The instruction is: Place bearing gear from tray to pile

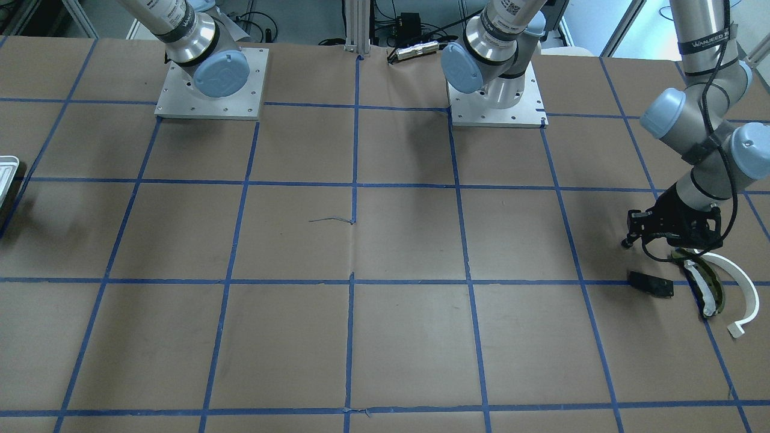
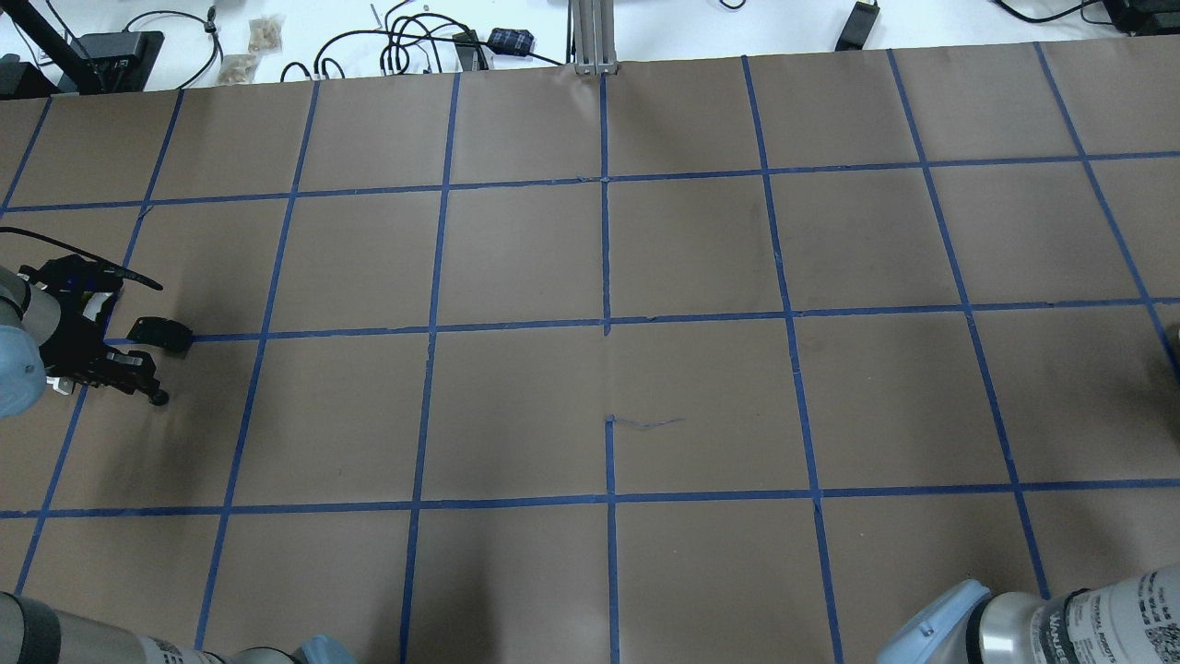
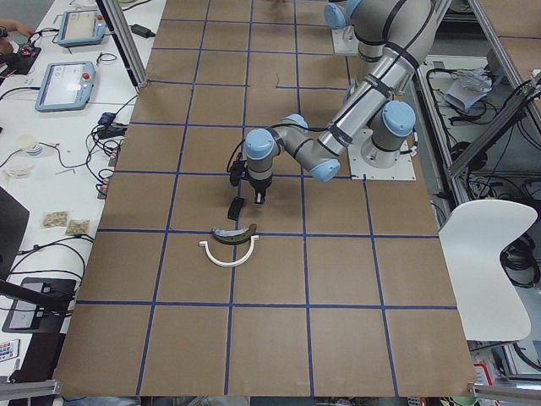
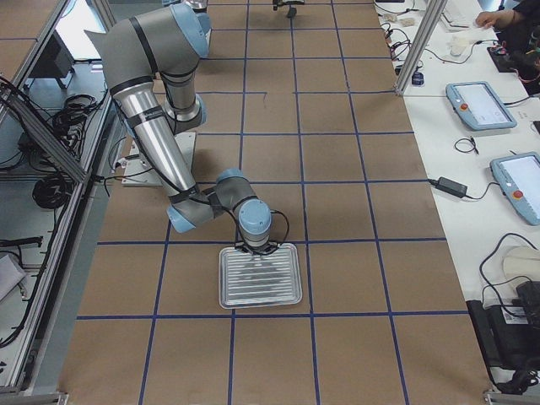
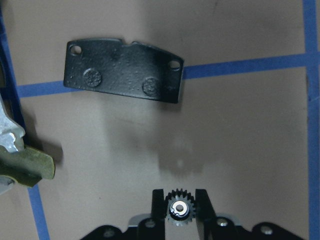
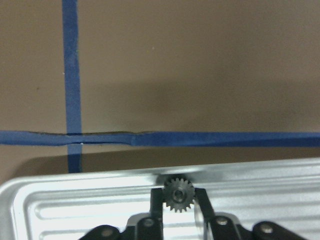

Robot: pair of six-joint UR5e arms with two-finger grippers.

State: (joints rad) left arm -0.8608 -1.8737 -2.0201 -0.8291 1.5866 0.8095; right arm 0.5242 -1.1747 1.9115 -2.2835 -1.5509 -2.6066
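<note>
Gear [image 5: 180, 209] held near pile [image 1: 704, 287]; second gear [image 6: 178, 194] at tray [image 6: 75, 205] rim

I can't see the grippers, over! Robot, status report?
Left gripper shut on gear near black plate. Right gripper shut on second gear over tray. Nothing blocking.

gears [image 5: 180, 209] [image 6: 179, 194]: 2 | tray [image 4: 261, 291]: 1 | black plate [image 5: 125, 70]: 1 | white half-ring [image 1: 752, 293]: 1 | olive-and-white strip [image 1: 705, 288]: 1

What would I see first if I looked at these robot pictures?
The left arm's jaws pinch a small gear just above the brown table, near a black plate with holes, a white half-ring and an olive strip. The right arm's jaws pinch a second gear at the rim of a shiny silver tray.
</note>
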